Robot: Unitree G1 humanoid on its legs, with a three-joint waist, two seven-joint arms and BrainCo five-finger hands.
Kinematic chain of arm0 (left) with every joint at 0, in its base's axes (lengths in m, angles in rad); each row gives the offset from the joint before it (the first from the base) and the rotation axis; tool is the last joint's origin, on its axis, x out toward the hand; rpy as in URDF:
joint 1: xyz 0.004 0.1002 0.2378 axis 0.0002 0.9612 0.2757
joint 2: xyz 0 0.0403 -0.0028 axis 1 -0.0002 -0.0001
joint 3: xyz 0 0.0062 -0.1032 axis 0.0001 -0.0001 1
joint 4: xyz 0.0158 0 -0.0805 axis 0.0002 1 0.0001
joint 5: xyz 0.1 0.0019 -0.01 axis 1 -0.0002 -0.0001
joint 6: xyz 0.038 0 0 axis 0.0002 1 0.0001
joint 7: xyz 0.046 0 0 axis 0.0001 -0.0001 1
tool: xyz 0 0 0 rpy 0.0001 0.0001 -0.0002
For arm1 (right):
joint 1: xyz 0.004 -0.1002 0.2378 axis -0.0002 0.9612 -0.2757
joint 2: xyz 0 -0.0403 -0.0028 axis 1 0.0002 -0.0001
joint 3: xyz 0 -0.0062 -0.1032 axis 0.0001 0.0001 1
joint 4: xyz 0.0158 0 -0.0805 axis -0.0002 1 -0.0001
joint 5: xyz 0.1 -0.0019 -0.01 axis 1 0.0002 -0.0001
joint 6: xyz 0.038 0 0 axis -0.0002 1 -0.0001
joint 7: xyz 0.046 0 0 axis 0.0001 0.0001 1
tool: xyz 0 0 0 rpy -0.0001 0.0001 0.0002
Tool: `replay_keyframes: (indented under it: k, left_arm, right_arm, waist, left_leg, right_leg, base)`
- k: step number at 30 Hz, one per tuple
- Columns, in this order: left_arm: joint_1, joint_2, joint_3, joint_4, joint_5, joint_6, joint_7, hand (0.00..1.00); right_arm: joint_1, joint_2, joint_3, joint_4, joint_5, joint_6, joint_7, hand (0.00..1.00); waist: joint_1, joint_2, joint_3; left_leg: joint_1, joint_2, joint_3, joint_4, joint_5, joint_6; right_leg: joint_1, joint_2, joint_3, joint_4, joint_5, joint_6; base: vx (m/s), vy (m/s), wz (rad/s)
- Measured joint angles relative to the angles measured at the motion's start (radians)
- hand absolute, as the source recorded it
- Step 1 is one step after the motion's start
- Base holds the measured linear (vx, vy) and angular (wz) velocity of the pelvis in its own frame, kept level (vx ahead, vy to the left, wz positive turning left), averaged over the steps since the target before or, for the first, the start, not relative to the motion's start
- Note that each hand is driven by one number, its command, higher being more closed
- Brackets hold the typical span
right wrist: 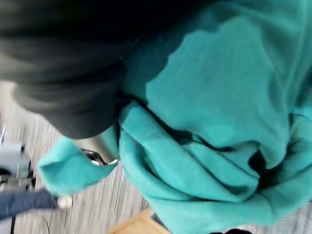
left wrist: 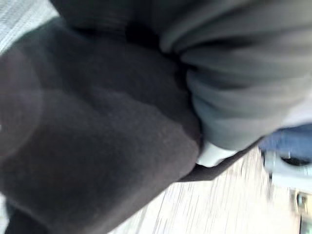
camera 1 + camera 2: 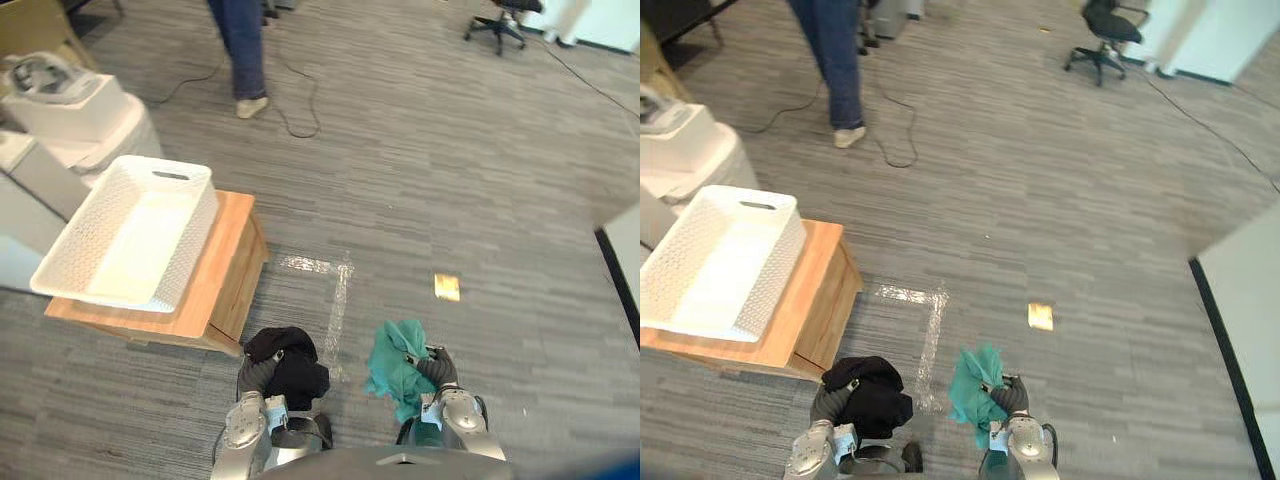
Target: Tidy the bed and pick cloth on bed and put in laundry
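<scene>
Left eye view: at nine o'clock a white laundry basket [image 3: 70,262] sits on a low wooden stand [image 3: 222,285]. Up at eleven o'clock a person's legs [image 3: 241,52] stand on the grey carpet [image 3: 450,180]. Down at seven o'clock the robot's left hand [image 3: 256,375] is clenched round a bunched black cloth [image 3: 292,362], just beside the stand's near corner. A strip of shiny tape [image 3: 338,295] lies on the carpet between the two hands. At five o'clock the right hand [image 3: 440,370] clutches a teal cloth [image 3: 392,362], which droops from its fingers. Both cloths are outside the basket. A small yellow scrap [image 3: 447,287] lies beyond it, and an office chair [image 3: 497,25] stands at one o'clock.
</scene>
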Motion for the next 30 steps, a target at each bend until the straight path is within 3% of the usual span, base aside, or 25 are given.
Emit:
replay_keyframes:
  k: [2, 3, 5, 6, 7, 8, 9, 10, 11, 12, 14, 16, 17, 19, 20, 22, 24, 25, 26, 28, 30]
  left_arm:
    - [-0.01, -0.005, -0.011, 0.001, 0.001, -0.001, -0.001, 1.0]
    - [-0.01, -0.005, -0.01, 0.002, 0.002, -0.001, -0.001, 1.0]
    - [-0.015, -0.001, -0.003, 0.006, 0.008, -0.001, 0.0, 1.0]
    - [-0.013, -0.002, 0.003, 0.006, 0.024, -0.001, -0.001, 1.0]
    - [-0.009, -0.002, 0.01, 0.005, 0.03, -0.001, -0.001, 1.0]
    - [0.005, 0.008, 0.02, 0.006, 0.037, -0.002, -0.002, 1.0]
    - [-0.005, 0.0, 0.019, 0.042, 0.038, 0.002, -0.003, 1.0]
    - [-0.013, -0.017, 0.015, 0.054, 0.038, 0.003, -0.004, 1.0]
    - [-0.017, -0.037, 0.019, 0.054, 0.039, -0.004, -0.006, 1.0]
    - [-0.017, -0.044, 0.019, 0.055, 0.039, -0.004, -0.006, 1.0]
    - [-0.015, -0.058, 0.02, 0.054, 0.041, -0.004, -0.006, 1.0]
    - [-0.018, -0.058, 0.022, 0.051, 0.033, -0.004, -0.006, 1.0]
    - [-0.018, -0.057, 0.023, 0.051, 0.026, -0.005, -0.006, 1.0]
    - [-0.018, -0.057, 0.023, 0.051, 0.018, -0.005, -0.005, 1.0]
    - [-0.019, -0.057, 0.023, 0.05, 0.015, -0.005, -0.005, 1.0]
    - [-0.02, -0.057, 0.023, 0.043, 0.012, -0.005, -0.005, 1.0]
    - [-0.023, -0.059, 0.022, 0.039, 0.006, -0.008, -0.006, 1.0]
    - [-0.022, -0.059, 0.021, 0.038, 0.006, -0.009, -0.007, 1.0]
    - [-0.023, -0.063, 0.032, 0.034, 0.006, -0.008, -0.007, 1.0]
    - [-0.021, -0.066, 0.055, 0.011, 0.007, -0.008, -0.007, 1.0]
    - [-0.02, -0.063, 0.063, 0.004, 0.009, -0.005, -0.006, 1.0]
  right_arm:
    - [-0.005, -0.002, -0.003, -0.005, 0.001, 0.0, 0.0, 1.0]
    - [-0.007, -0.002, -0.003, -0.006, 0.001, 0.0, 0.0, 1.0]
    - [-0.018, -0.002, -0.003, -0.008, 0.003, 0.0, -0.001, 1.0]
    - [-0.018, 0.0, -0.003, -0.008, 0.003, 0.0, -0.001, 1.0]
    - [-0.018, 0.002, -0.003, -0.008, 0.003, 0.001, -0.001, 1.0]
    - [0.0, 0.012, -0.003, -0.012, 0.003, 0.001, -0.001, 1.0]
    - [0.012, 0.004, -0.013, -0.015, 0.003, 0.004, -0.001, 1.0]
    - [0.01, -0.013, -0.02, -0.016, 0.003, 0.005, -0.001, 1.0]
    - [-0.009, -0.023, -0.031, -0.016, 0.003, 0.009, 0.0, 1.0]
    - [-0.016, -0.022, -0.032, -0.016, 0.003, 0.012, 0.0, 1.0]
    - [-0.036, -0.017, -0.022, -0.017, 0.002, 0.012, 0.001, 1.0]
    - [-0.038, -0.024, 0.003, -0.025, 0.002, 0.011, 0.001, 1.0]
    - [-0.039, -0.028, 0.009, -0.035, 0.003, 0.011, -0.002, 1.0]
    - [-0.056, -0.04, 0.013, -0.041, 0.003, 0.01, -0.005, 1.0]
    - [-0.064, -0.05, 0.01, -0.041, 0.003, 0.01, -0.01, 1.0]
    - [-0.063, -0.057, -0.008, -0.041, 0.003, 0.01, -0.012, 1.0]
    - [-0.056, -0.057, -0.025, -0.041, 0.003, 0.01, -0.012, 1.0]
    - [-0.048, -0.057, -0.035, -0.041, 0.002, 0.01, -0.012, 1.0]
    - [-0.036, -0.056, -0.044, -0.036, 0.002, 0.012, -0.014, 1.0]
    - [-0.023, -0.05, -0.043, -0.044, 0.002, 0.011, -0.013, 1.0]
    - [-0.031, -0.043, -0.046, -0.045, 0.002, 0.011, -0.015, 1.0]
  waist:
    - [-0.006, 0.035, 0.005]
    - [-0.005, 0.042, 0.007]
    - [-0.003, 0.051, 0.012]
    - [-0.001, 0.042, 0.011]
    - [0.001, 0.03, 0.006]
    - [0.0, 0.001, -0.005]
    - [-0.011, 0.037, -0.003]
    - [-0.009, 0.065, -0.007]
    - [-0.004, 0.089, -0.009]
    - [-0.005, 0.088, -0.009]
    - [0.0, 0.081, -0.004]
    - [0.002, 0.081, 0.012]
    - [0.02, 0.079, 0.016]
    - [0.03, 0.074, 0.028]
    - [0.034, 0.073, 0.03]
    - [0.045, 0.072, 0.031]
    - [0.041, 0.067, 0.034]
    - [0.041, 0.068, 0.033]
    - [0.043, 0.059, 0.025]
    - [0.046, 0.027, 0.017]
    - [0.045, 0.013, 0.022]
  left_leg:
    - [0.03, 0.043, -0.066, 0.0, -0.03, -0.052]
    - [0.039, 0.055, -0.076, 0.0, -0.039, -0.068]
    - [0.069, 0.088, -0.101, 0.0, -0.073, -0.127]
    - [0.095, 0.1, -0.103, -0.002, -0.095, -0.166]
    - [0.11, 0.103, -0.106, -0.004, -0.108, -0.187]
    - [0.143, 0.109, -0.129, -0.016, -0.135, -0.226]
    - [0.167, 0.161, -0.155, -0.018, -0.157, -0.244]
    - [0.158, 0.196, -0.148, -0.012, -0.152, -0.24]
    - [0.149, 0.225, -0.132, 0.008, -0.105, -0.244]
    - [0.138, 0.235, -0.131, 0.031, -0.081, -0.248]
    - [0.038, 0.265, -0.155, 0.272, 0.002, -0.232]
    - [-0.108, 0.31, -0.137, 0.568, 0.084, -0.229]
    - [-0.186, 0.342, -0.058, 0.701, 0.06, -0.208]
    - [-0.265, 0.343, 0.069, 0.753, 0.008, -0.17]
    - [-0.301, 0.33, 0.145, 0.727, -0.039, -0.157]
    - [-0.33, 0.288, 0.222, 0.596, -0.068, -0.161]
    - [-0.332, 0.25, 0.337, 0.416, -0.05, -0.157]
    - [-0.33, 0.234, 0.386, 0.321, -0.002, -0.153]
    - [-0.31, 0.196, 0.44, 0.232, 0.045, -0.075]
    - [-0.3, 0.129, 0.438, 0.176, 0.067, -0.042]
    - [-0.284, 0.092, 0.451, 0.18, 0.072, -0.032]
  right_leg:
    - [-0.032, 0.073, 0.046, -0.341, 0.013, 0.02]
    - [-0.037, 0.09, 0.068, -0.421, 0.037, 0.023]
    - [-0.051, 0.115, 0.126, -0.681, 0.168, 0.04]
    - [-0.06, 0.112, 0.158, -0.756, 0.218, 0.044]
    - [-0.06, 0.107, 0.174, -0.773, 0.227, 0.048]
    - [-0.059, 0.087, 0.195, -0.781, 0.244, 0.054]
    - [-0.063, 0.122, 0.173, -0.705, 0.338, 0.027]
    - [-0.071, 0.148, 0.152, -0.677, 0.302, 0.024]
    - [-0.078, 0.17, 0.134, -0.633, 0.259, -0.007]
    - [-0.077, 0.175, 0.124, -0.617, 0.241, -0.013]
    - [-0.019, 0.192, 0.073, -0.6, 0.164, -0.046]
    - [0.071, 0.215, 0.019, -0.652, 0.142, -0.069]
    - [0.118, 0.228, 0.005, -0.679, 0.131, -0.086]
    - [0.175, 0.224, -0.018, -0.707, 0.12, -0.103]
    - [0.207, 0.221, -0.031, -0.727, 0.113, -0.105]
    - [0.251, 0.202, -0.073, -0.745, 0.105, -0.089]
    - [0.284, 0.168, -0.121, -0.742, 0.091, -0.054]
    - [0.305, 0.153, -0.149, -0.736, 0.078, -0.032]
    - [0.328, 0.123, -0.191, -0.72, 0.052, 0.008]
    - [0.338, 0.083, -0.227, -0.726, 0.055, 0.028]
    - [0.399, 0.056, -0.277, -0.743, 0.077, 0.061]
  base:
    - [0.39, -0.174, 0.99]
    - [0.42, -0.213, 0.7]
    - [0.51, -0.311, 0.77]
    - [0.5, -0.352, 0.71]
    - [0.53, -0.424, 0.7]
    - [0.56, -0.505, 0.82]
    - [0.55, -0.514, 0.82]
    - [0.51, -0.48, 0.55]
    - [0.46, -0.411, 0.21]
    - [0.45, -0.397, 0.26]
    - [0.45, -0.388, 0.52]
    - [0.38, -0.28, 0.59]
    - [0.31, -0.191, 0.43]
    - [0.3, -0.113, 0.36]
    - [0.28, -0.05, 0.36]
    - [0.28, 0.05, 0.49]
    - [0.3, 0.123, 0.78]
    - [0.32, 0.184, 1.01]
    - [0.39, 0.241, 1.06]
    - [0.29, 0.192, 0.97]
    - [0.28, 0.145, 0.98]
